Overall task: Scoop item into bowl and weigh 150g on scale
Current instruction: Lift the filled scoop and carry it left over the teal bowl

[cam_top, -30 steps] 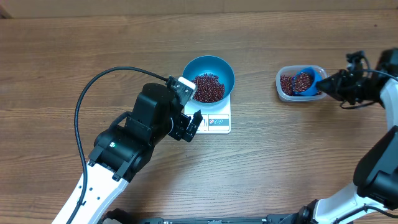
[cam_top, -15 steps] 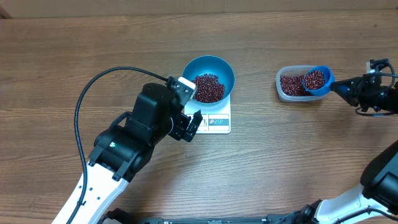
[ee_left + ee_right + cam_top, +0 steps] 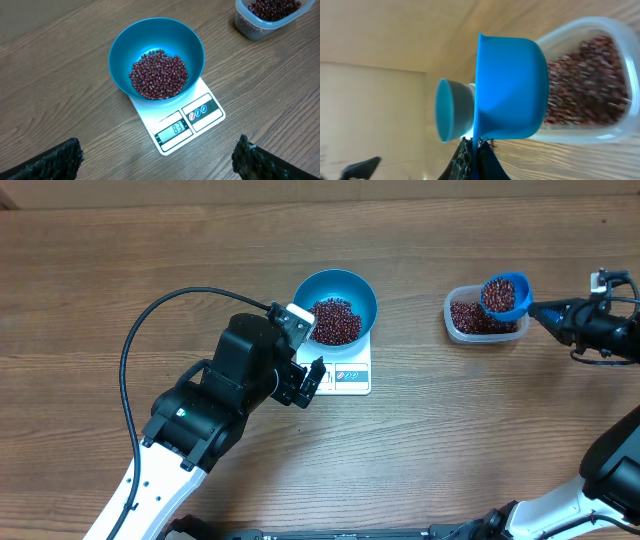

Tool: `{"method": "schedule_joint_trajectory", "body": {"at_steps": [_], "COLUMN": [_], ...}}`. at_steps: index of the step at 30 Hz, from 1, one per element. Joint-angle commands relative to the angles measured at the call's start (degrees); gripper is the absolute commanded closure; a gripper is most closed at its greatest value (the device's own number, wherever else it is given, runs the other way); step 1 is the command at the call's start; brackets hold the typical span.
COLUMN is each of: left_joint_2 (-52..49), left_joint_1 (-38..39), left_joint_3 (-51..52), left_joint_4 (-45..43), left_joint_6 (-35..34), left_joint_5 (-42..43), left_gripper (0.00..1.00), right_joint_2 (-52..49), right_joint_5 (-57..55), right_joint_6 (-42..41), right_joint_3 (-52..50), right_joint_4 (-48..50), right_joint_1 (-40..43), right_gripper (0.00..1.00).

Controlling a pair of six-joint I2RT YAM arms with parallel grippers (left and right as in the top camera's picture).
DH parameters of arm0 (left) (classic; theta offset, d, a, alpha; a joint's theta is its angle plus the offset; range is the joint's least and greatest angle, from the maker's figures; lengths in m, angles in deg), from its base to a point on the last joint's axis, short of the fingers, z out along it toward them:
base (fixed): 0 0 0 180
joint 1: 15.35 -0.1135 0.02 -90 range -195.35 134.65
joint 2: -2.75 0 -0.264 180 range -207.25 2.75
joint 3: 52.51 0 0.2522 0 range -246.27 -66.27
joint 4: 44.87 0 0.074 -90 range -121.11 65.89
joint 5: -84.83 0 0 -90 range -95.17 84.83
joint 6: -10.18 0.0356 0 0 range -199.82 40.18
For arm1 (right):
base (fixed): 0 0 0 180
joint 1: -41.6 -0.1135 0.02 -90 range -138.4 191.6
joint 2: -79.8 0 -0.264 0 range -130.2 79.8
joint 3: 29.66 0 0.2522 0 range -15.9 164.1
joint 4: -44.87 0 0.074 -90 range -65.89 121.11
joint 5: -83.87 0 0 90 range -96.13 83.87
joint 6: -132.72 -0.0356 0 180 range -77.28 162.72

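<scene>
The bright blue bowl (image 3: pixel 334 281) stands on the white scale (image 3: pixel 351 377), with a heap of red-brown beans (image 3: pixel 336 321) inside. In the left wrist view the bowl (image 3: pixel 150 37) and scale (image 3: pixel 200 117) lie ahead, and the display reads 83. My left gripper (image 3: pixel 304 352) hovers at the scale's left front corner, open and empty (image 3: pixel 159 146). My right gripper (image 3: pixel 556 313) is shut on the handle of a small blue scoop (image 3: pixel 505 295) heaped with beans. The scoop hangs over the right end of the clear tub (image 3: pixel 468 322). In the right wrist view the scoop (image 3: pixel 510 90) fills the middle above my right gripper (image 3: pixel 477 150).
The clear tub (image 3: pixel 590 85) still holds a layer of beans. A black cable (image 3: pixel 150 315) loops from the left arm over the table's left half. Bare wood surrounds the scale and tub.
The right gripper has lifted the scoop, loaded with beans, out of the tub and shifted it slightly toward the tub's far right edge. The left arm has not moved.
</scene>
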Motion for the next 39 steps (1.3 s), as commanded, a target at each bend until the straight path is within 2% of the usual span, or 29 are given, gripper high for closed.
{"method": "schedule_joint_trajectory", "body": {"at_steps": [1,10,23,31,39], "left_joint_2": [0.07,0.07,0.07,0.07,0.07], "left_joint_1": [-0.26,-0.26,-0.26,-0.26,-0.26], "left_joint_3": [0.00,0.02,0.00,0.02,0.00], "left_joint_4": [-0.02,-0.02,-0.02,-0.02,-0.02], "left_joint_6": [-0.33,-0.33,-0.33,-0.33,-0.33], "left_joint_5": [-0.35,-0.35,-0.33,-0.33,-0.35], "left_gripper": [0.00,0.01,0.01,0.00,0.00], "right_joint_2": [0.07,0.81,5.20,7.54,7.78], "right_joint_5": [8.22,9.49,9.64,9.62,7.91], "right_joint_6": [0.92,0.92,0.20,-2.56,-8.52], "right_joint_3": [-0.33,-0.11,2.34,5.27,5.46], "right_joint_4": [0.09,-0.50,-0.57,-0.07,5.81], "right_joint_1": [-0.26,-3.41,-15.69,-22.45,-28.96], "right_gripper": [0.96,0.96,0.96,0.96,0.96]}}
